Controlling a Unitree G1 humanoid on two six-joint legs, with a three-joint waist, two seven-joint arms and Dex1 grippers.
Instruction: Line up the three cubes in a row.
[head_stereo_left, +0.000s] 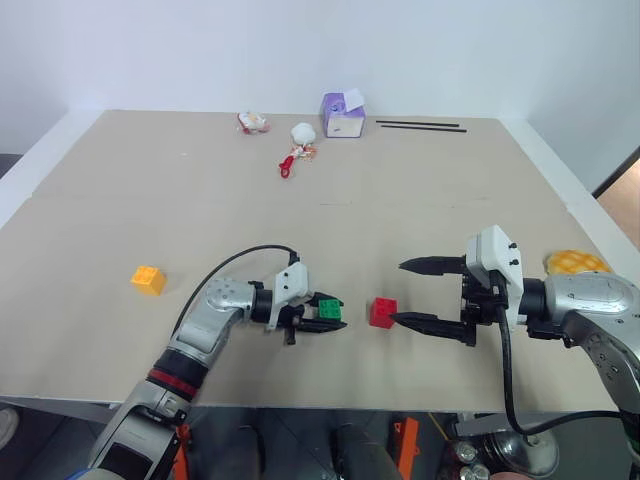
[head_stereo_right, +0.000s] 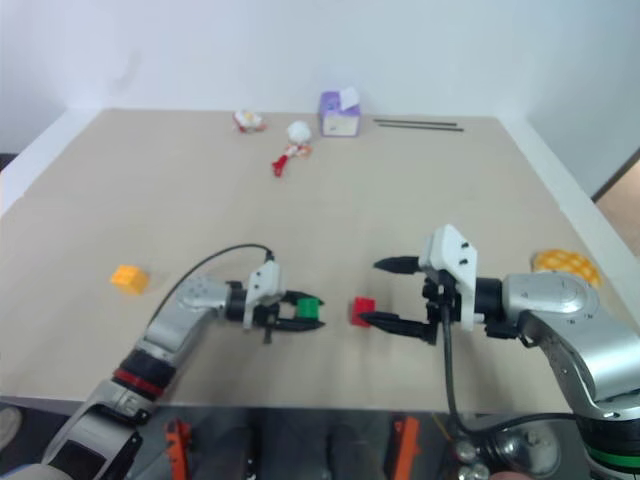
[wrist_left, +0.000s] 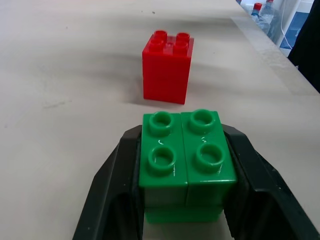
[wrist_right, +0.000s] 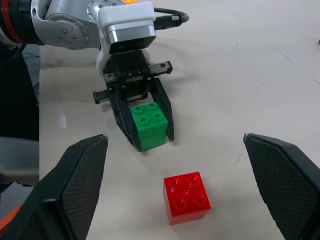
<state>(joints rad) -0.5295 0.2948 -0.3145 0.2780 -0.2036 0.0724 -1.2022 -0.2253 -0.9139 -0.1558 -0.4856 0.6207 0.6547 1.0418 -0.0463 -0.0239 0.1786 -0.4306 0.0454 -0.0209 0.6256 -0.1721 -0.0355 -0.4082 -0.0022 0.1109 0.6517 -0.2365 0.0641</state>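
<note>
A green cube (head_stereo_left: 329, 308) rests on the table near the front edge, and my left gripper (head_stereo_left: 340, 314) is shut on it, one black finger (wrist_left: 117, 170) against each side. Just to its right stands the red cube (head_stereo_left: 383, 312), upright with its studs up and a small gap between the two. My right gripper (head_stereo_left: 397, 292) hangs open right of the red cube, its fingers spread wide, the lower fingertip close beside the cube without touching it. The yellow-orange cube (head_stereo_left: 148, 279) sits alone far to the left.
A round yellow crosshatched bun (head_stereo_left: 575, 262) lies at the table's right edge behind my right arm. At the back stand a purple-and-white box (head_stereo_left: 342, 114), two black sticks (head_stereo_left: 420, 125), and small toys (head_stereo_left: 253, 122), with a red toy (head_stereo_left: 288, 165) nearby.
</note>
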